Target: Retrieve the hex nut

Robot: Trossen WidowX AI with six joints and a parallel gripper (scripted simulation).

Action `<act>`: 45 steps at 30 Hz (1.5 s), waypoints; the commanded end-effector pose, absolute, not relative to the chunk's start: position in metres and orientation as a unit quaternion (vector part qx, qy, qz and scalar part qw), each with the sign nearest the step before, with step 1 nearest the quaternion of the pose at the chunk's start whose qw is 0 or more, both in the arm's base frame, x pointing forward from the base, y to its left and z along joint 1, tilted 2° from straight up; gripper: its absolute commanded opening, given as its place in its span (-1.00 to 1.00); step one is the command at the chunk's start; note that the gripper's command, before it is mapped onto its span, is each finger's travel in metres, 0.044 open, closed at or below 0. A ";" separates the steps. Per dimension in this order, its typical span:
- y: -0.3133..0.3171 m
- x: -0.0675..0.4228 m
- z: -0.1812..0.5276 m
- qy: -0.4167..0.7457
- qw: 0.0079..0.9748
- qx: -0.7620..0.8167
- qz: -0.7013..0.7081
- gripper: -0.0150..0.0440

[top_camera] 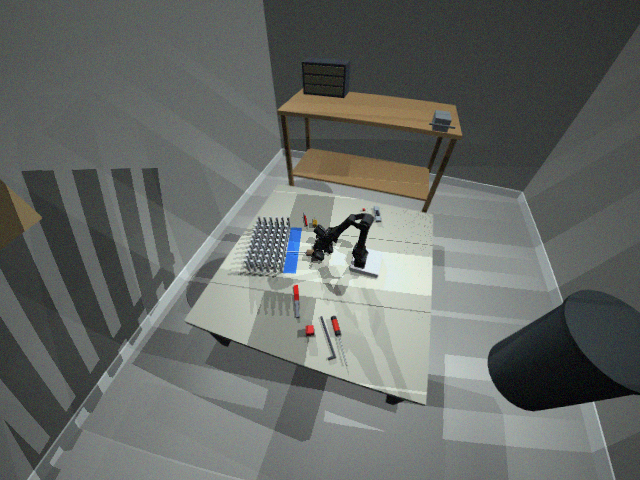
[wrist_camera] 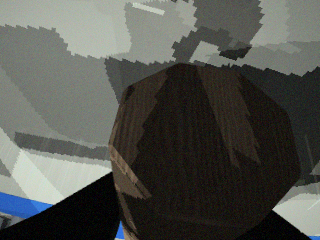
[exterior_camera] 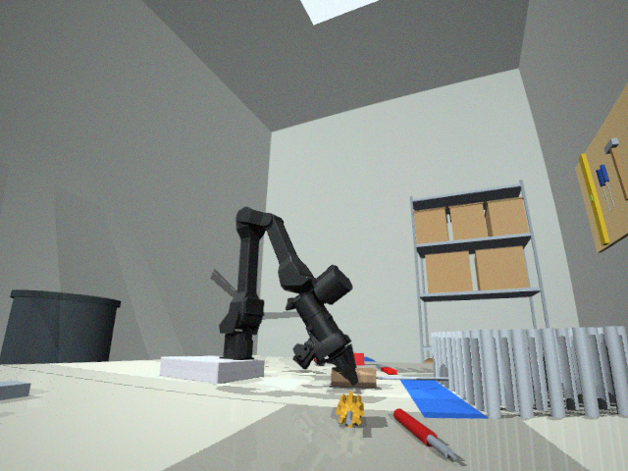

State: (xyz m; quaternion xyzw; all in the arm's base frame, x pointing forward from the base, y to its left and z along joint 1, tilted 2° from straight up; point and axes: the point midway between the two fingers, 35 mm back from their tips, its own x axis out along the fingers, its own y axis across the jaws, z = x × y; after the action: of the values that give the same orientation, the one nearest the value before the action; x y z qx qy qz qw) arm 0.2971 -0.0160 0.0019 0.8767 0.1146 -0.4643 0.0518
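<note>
1. The counter (top_camera: pixel 392 330) carries everything, with the arm's white base plate (exterior_camera: pixel 192 372) behind the hand.
2. The spacer field (exterior_camera: pixel 532 370) stands ahead of the hand, past the blue taped strip (exterior_camera: pixel 436 400).
3. The hand (exterior_camera: pixel 349 374) is clenched on a brown wooden handle (wrist_camera: pixel 200 167), low over the counter.
4. The nut cannot be made out.

A matte black arm (exterior_camera: pixel 284 253) of blocky links, tapering to dark pointed fingers (exterior_camera: pixel 349 372).
</note>
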 end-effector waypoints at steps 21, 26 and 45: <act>-0.019 0.281 0.002 0.118 0.053 0.877 -0.463 -0.49; -0.020 0.277 0.002 0.118 0.053 0.877 -0.463 -0.49; -0.023 0.266 0.002 0.118 0.053 0.877 -0.463 -0.49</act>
State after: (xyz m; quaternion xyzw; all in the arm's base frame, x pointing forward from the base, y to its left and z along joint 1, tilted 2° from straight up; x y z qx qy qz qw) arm 0.2683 -0.0237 0.0014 0.8760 0.1145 -0.4657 0.0521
